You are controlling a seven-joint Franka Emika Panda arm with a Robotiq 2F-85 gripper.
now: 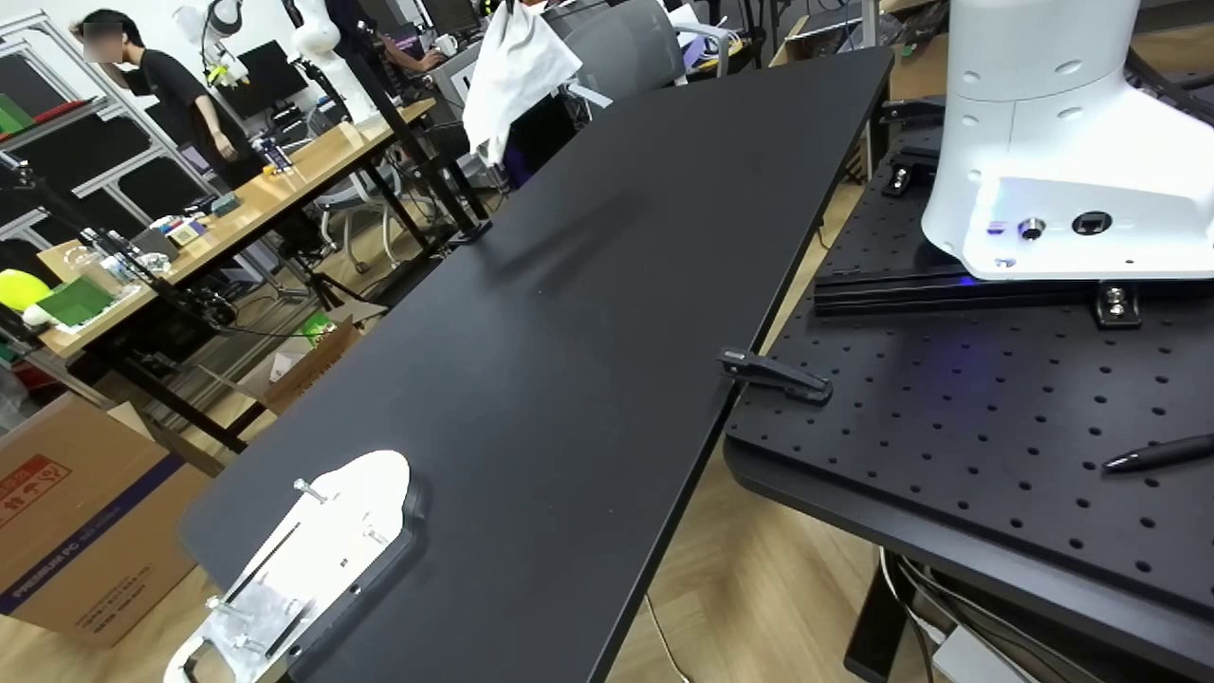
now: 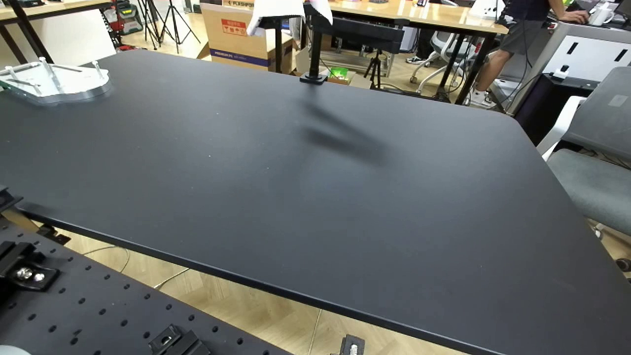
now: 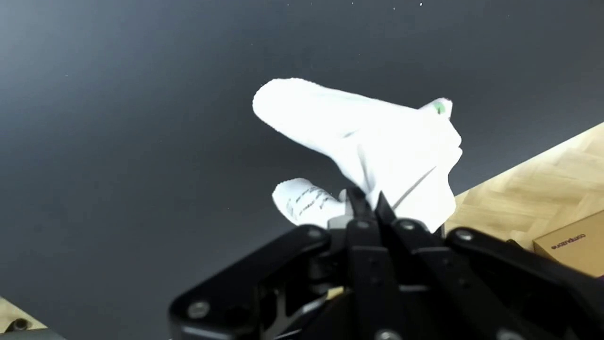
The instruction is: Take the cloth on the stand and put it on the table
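Note:
The white cloth (image 3: 406, 146) is bunched and folded in the wrist view, with a small green mark and some printed text on it. My gripper (image 3: 370, 200) is shut on the cloth, its fingertips pinching a fold. In an exterior view the cloth (image 1: 517, 81) hangs down from a gathered top over the table's far edge; parts of the cloth (image 2: 278, 9) show at another exterior view's top edge. The gripper is not clearly visible in either. A black stand (image 1: 469, 230), also in an exterior view (image 2: 315, 56), is fixed at the edge of the black table (image 1: 569, 379).
A white plate with upright bolts (image 1: 341, 531) lies at one end of the table. The white robot base (image 1: 1053, 161) is on a black perforated board (image 1: 948, 379). A black clamp (image 1: 778, 373) sits at the near edge. A grey chair (image 2: 591, 162) stands beside the table.

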